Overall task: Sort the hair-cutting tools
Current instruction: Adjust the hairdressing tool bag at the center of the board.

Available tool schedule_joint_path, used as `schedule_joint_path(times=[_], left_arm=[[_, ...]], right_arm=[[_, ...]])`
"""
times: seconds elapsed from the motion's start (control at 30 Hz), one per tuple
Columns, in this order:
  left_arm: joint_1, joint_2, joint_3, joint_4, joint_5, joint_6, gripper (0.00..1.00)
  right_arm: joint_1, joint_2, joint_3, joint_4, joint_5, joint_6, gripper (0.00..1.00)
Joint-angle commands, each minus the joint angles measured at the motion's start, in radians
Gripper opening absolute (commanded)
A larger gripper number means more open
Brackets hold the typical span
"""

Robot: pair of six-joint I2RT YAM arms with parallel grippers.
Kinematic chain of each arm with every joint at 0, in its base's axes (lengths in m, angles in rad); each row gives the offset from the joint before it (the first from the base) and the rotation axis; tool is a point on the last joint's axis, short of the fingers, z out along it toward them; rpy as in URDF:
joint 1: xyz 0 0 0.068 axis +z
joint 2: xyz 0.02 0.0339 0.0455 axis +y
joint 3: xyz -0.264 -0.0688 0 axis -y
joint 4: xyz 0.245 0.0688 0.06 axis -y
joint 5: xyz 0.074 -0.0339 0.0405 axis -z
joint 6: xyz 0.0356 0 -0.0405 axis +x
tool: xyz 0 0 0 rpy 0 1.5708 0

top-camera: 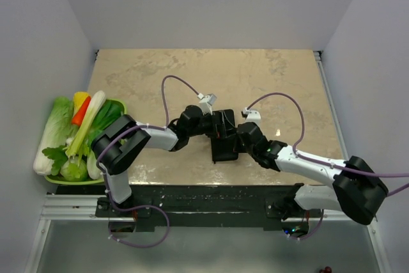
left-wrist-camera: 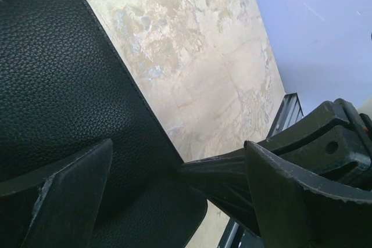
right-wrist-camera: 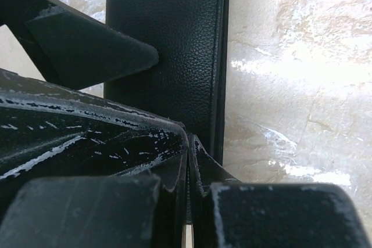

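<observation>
Two grippers are meeting over the black case [top-camera: 225, 151], which is lying near the centre of the table [top-camera: 160, 75] with its long axis running roughly 12 to 6 o'clock in the top view. The left gripper [left-wrist-camera: 178, 143] is reaching in from the case's 10 o'clock side, the right gripper [right-wrist-camera: 189, 143] from its 3 o'clock side.

None of the scissors or combs are showing in any view, so which way they are pointing, and where they are lying relative to the jaws, cannot be told.

On the left wrist view the jaws are standing spread wide. One finger [left-wrist-camera: 64, 196] is hanging over the case's grained cover at 7 o'clock, the other is sitting off the case at 4 o'clock, and the case's rounded corner is lying between them.

On the right wrist view the case is showing as a dark strip running 12 to 6 o'clock, its lower end going straight under the jaws. Those jaws are pressed almost together, with the case's edge outside the narrow seam between them. A pale sliver [right-wrist-camera: 187, 236] is showing low in that seam, too small to identify.
</observation>
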Motion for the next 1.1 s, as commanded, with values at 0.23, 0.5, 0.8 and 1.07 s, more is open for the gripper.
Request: schedule_joint_path(times=[0.23, 0.5, 0.8, 1.07], left_arm=[[0.032, -0.09, -0.045, -0.191, -0.189, 0.067, 1.0], [0.034, -0.248, -0.027, -0.534, -0.372, 0.098, 0.99], [0.036, -0.175, -0.133, -0.369, -0.249, 0.078, 1.0], [0.036, -0.047, -0.174, -0.164, -0.154, 0.039, 1.0]], right_arm=[[-0.003, 0.095, -0.009, 0.115, 0.035, -0.013, 0.0], [-0.001, 0.119, -0.023, 0.107, 0.048, 0.013, 0.0], [-0.003, 0.104, -0.018, 0.061, 0.077, 0.03, 0.0], [-0.003, 0.102, -0.033, 0.054, 0.078, 0.046, 0.0]])
